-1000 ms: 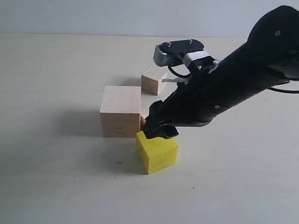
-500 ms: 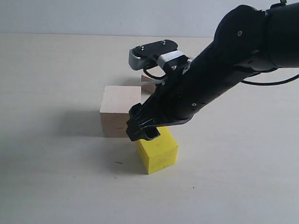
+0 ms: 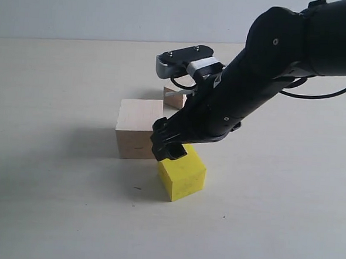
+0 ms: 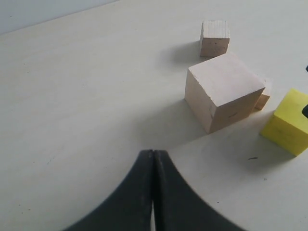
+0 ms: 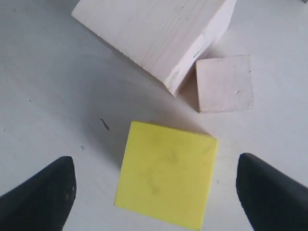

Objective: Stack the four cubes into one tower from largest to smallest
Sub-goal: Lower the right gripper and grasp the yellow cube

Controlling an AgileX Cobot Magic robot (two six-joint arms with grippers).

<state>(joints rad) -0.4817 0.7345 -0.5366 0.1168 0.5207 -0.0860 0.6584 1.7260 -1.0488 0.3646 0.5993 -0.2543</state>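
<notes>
Nothing is stacked yet. We see the large pale bare-wood cube (image 3: 139, 130), bright yellow cube (image 3: 183, 174), far small wood cube (image 4: 214, 38) and nearer small wood cube (image 5: 224, 83) all resting on the desk (image 3: 51, 204). Our right tool (image 3: 169, 149) gapes above the yellow one, and our left tool (image 4: 153, 159) is pinched together.

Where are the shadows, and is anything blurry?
Exterior view: a soft shadow spreads left of the large wooden cube on the table. Left wrist view: the shut left claw is a dark, fuzzy shape. Right wrist view: the open right claw looks soft-edged, while the yellow cube is sharp.

No legible text or markings.
</notes>
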